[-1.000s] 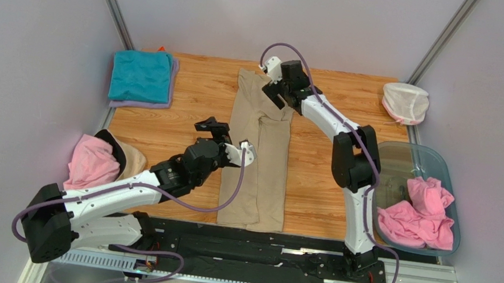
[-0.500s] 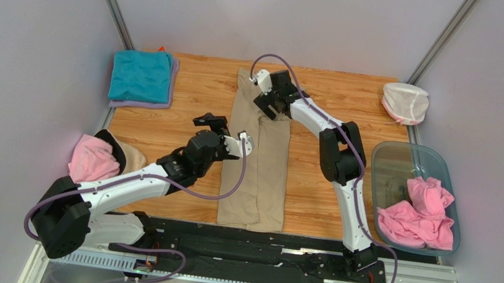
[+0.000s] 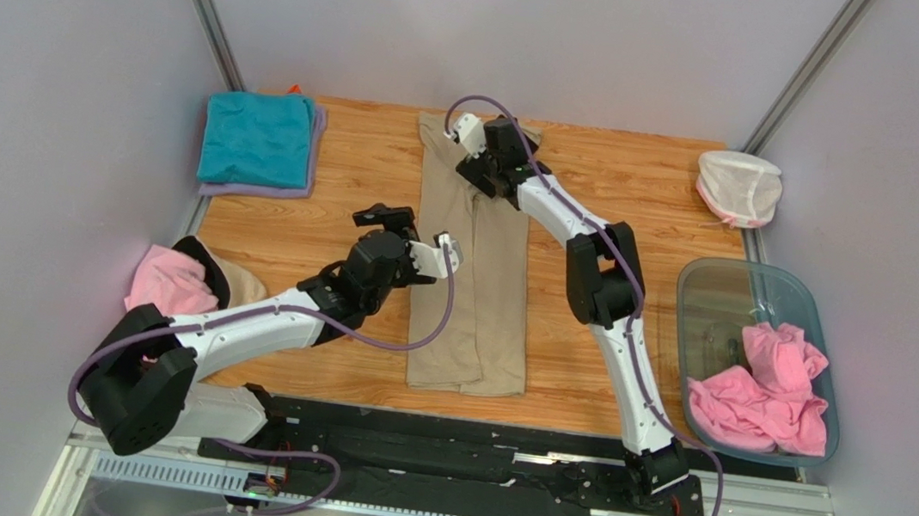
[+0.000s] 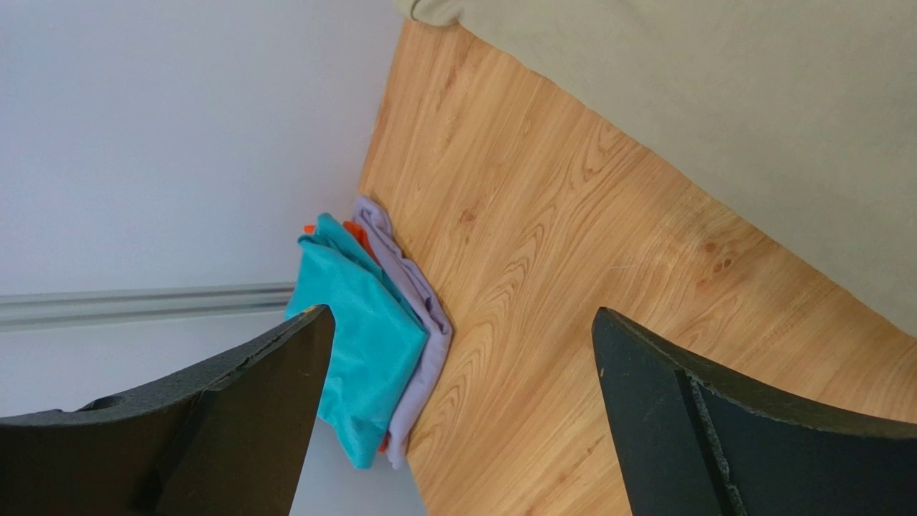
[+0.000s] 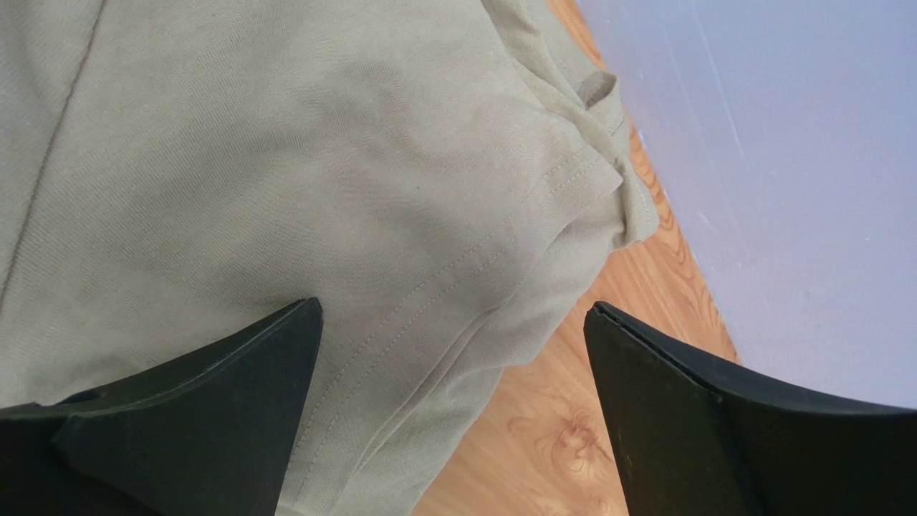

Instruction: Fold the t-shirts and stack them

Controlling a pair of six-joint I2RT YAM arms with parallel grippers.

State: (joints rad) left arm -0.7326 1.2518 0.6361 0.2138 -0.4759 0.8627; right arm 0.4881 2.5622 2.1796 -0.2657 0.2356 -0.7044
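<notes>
The tan-beige t-shirt (image 3: 475, 286) lies folded into a long strip down the middle of the wooden table (image 3: 344, 180). My right gripper (image 3: 472, 171) is open over the shirt's far end; in the right wrist view its jaws (image 5: 454, 304) stand wide apart above a hemmed corner of tan cloth (image 5: 323, 172), holding nothing. My left gripper (image 3: 383, 216) is open just left of the strip; in the left wrist view (image 4: 457, 317) it hovers over bare wood, with the tan shirt (image 4: 753, 118) to one side. A folded teal shirt (image 3: 257, 138) lies on a lilac one (image 3: 258, 191) at the far left.
A clear bluish tub (image 3: 733, 296) at the right holds crumpled pink shirts (image 3: 761, 396). A white net pouch (image 3: 737, 186) sits at the far right corner. Another pink shirt (image 3: 169, 290) is bunched off the table's left edge. The teal-and-lilac stack (image 4: 366, 344) lies ahead of the left gripper.
My right gripper has moved left across the far end of the tan shirt, and that end now lies wider and closer to the back wall. My left gripper has edged slightly toward the back wall.
</notes>
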